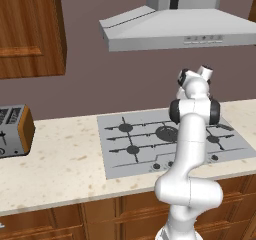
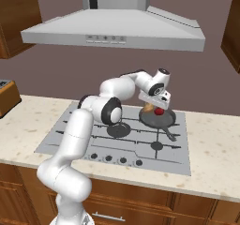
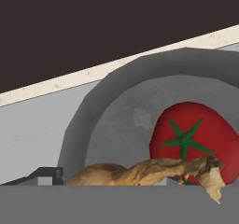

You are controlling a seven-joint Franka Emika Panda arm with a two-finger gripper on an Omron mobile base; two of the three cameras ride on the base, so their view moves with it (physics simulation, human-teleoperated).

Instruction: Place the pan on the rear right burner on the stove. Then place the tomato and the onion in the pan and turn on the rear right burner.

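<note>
Reading the left base view: the arm (image 1: pixel 192 134) rises in front of the stove (image 1: pixel 131 154) and blocks the rear right corner, so the hand's work is hidden behind it.
Right base view: the gripper (image 2: pixel 153 106) hangs just over the pan (image 2: pixel 165 120), which sits at the rear right of the stove; the tomato (image 2: pixel 159 111) lies in the pan right below the hand, and the onion (image 2: pixel 148 108) is directly under it.
Hand view: the onion (image 3: pixel 140 171) sits nearest, its dry stem trailing across; the tomato (image 3: pixel 196 141) lies just beyond it, both inside the pan's rim (image 3: pixel 93 111).
Grip: I cannot tell whether the jaws clasp the onion or stand free of it.
Step in hand: setting the onion down in the pan, by my judgement.
Next move: free the onion if held, lift the hand clear, then reach for the knob of the rear right burner along the stove's near edge.
</note>
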